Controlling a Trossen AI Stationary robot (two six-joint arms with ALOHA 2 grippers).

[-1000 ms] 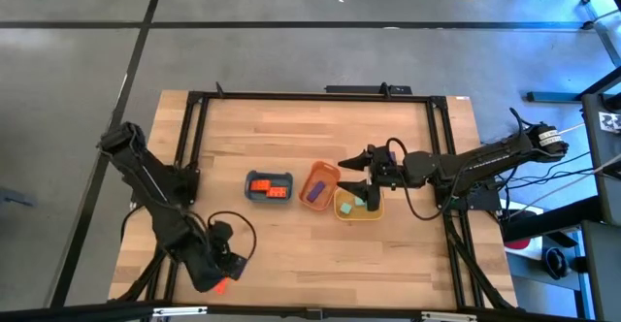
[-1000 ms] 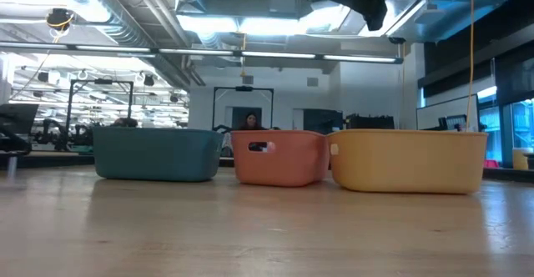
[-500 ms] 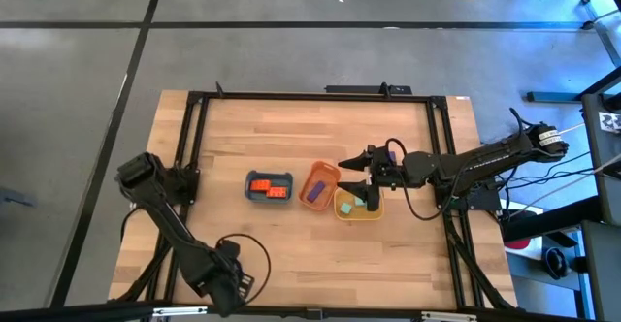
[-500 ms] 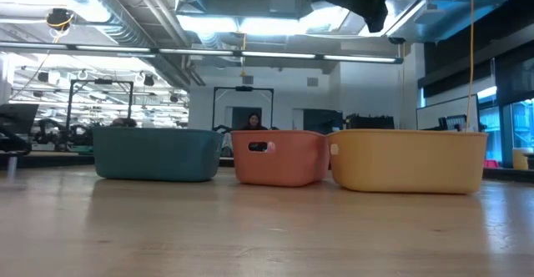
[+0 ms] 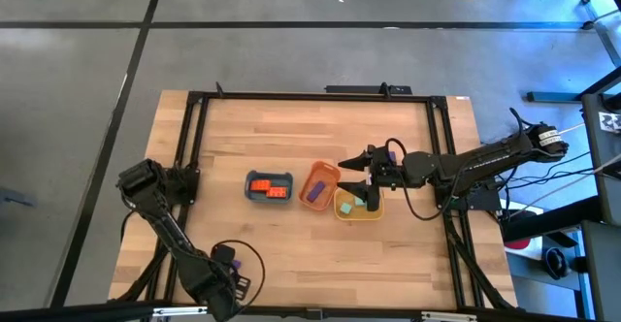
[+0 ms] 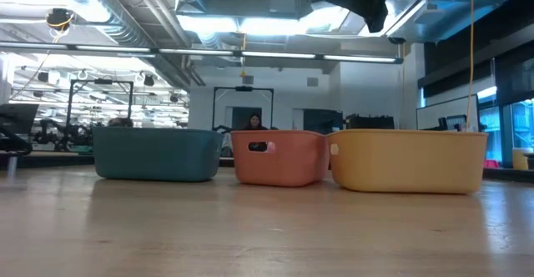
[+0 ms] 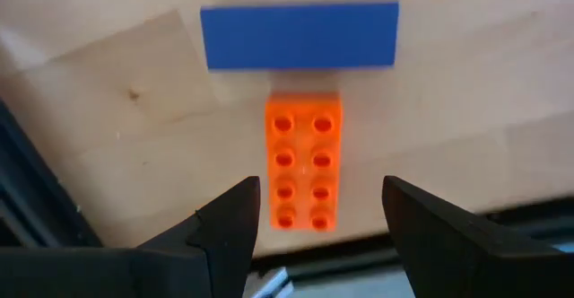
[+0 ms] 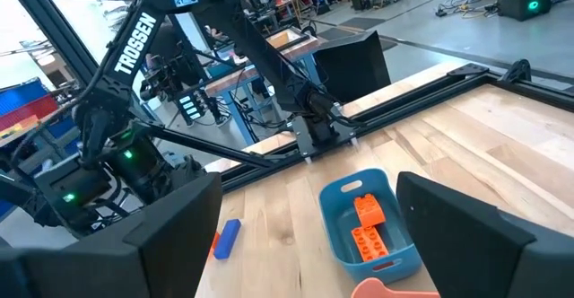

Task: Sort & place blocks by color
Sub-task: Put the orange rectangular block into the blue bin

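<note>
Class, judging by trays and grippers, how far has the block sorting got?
Done: orange blocks lie in the blue tray, a purple one in the orange tray, two green ones in the yellow tray. In hand: nothing; the open left gripper straddles an orange block. Left: that block and the blue one. The right gripper hovers open above the trays.

The one readable text is the word "TROSSEN", in white capital letters along a link of the dark left robot arm (image 8: 143, 42), seen in the right wrist view above the blue rounded plastic tray (image 8: 345, 210). Nothing else is legible.
</note>
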